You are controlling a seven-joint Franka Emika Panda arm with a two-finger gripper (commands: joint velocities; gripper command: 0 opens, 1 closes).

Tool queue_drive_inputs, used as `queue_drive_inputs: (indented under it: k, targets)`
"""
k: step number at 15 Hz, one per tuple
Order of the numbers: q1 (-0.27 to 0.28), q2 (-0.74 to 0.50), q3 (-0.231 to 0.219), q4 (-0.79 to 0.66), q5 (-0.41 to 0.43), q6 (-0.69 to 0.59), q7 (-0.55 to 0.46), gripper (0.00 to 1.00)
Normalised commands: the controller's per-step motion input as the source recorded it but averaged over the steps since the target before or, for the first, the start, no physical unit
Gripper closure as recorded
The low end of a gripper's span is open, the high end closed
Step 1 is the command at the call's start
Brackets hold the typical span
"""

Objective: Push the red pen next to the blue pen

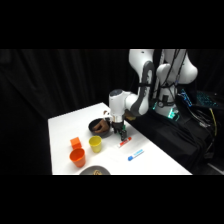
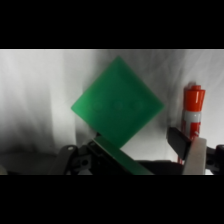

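The red pen (image 1: 124,142) lies on the white table (image 1: 65,125), red with a white section, just right of the yellow cup. The blue pen (image 1: 135,155) lies a short way nearer the table's front right edge, apart from the red one. My gripper (image 1: 120,132) hangs low over the table, right above the far end of the red pen. In the wrist view the red pen (image 2: 194,111) stands at the right edge, beside the gripper (image 2: 150,157). A flat green square (image 2: 117,102) fills the middle of that view; whether it is held I cannot tell.
A dark bowl (image 1: 99,127) with something brown in it sits just left of the gripper. A yellow cup (image 1: 95,144), an orange block (image 1: 75,142) and an orange cup (image 1: 77,157) stand to the left. A plate (image 1: 95,171) shows at the front edge.
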Motion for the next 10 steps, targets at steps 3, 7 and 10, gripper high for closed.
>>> queue_drive_inputs:
  k: [3,7,10]
  targets:
    - [0.148,0.0,-0.021,-0.09,-0.108,0.15,0.22,0.0]
    - [0.325,0.0,-0.027,-0.11,-0.128,0.16,0.35,0.0]
    - [0.457,0.06,-0.088,-0.07,-0.171,0.14,0.42,0.0]
